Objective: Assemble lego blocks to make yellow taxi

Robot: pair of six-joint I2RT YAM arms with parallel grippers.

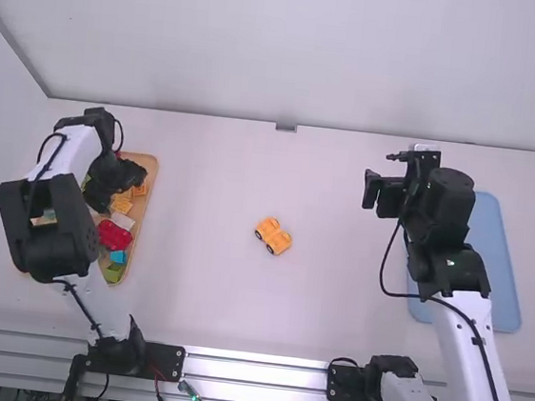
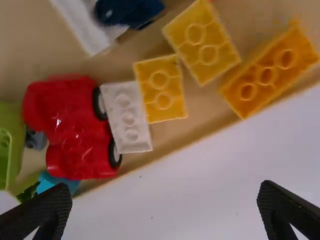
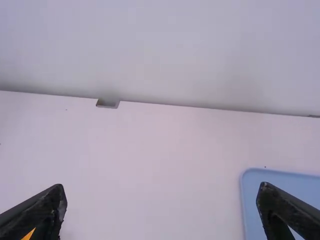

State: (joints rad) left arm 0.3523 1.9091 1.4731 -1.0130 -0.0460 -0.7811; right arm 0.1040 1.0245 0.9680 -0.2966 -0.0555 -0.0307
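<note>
1. Table (image 1: 200,299): white. Both arms stand at its near edge.
2. Blue tray (image 1: 499,254): on the right side, partly behind the right arm.
3. Wooden tray (image 1: 151,183): on the left side, partly under the left arm; holds loose blocks and a red car.
4. Left gripper (image 1: 139,175): above the wooden tray. Fingers released, set wide apart, with nothing between them.
5. Right gripper (image 1: 379,195): above the table, left of the blue tray. Fingers released and well apart, grasping nothing.
6. Red car (image 2: 75,127): in the wooden tray, with dark wheels towards the white block.
7. Yellow car (image 1: 273,236): the task's thing; on bare table between the two arms, well apart from both trays. Dark wheels are visible. Whether it is complete, I cannot tell.
8. Yellow blocks: three noted in the wooden tray. One (image 2: 161,90) touches the white block (image 2: 127,117); a second (image 2: 202,42) is just beside the first; a third (image 2: 270,70), showing a row of three studs, lies near the second.
9. Light blue block (image 2: 59,183): beside the red car, partly hidden by a finger.
</note>
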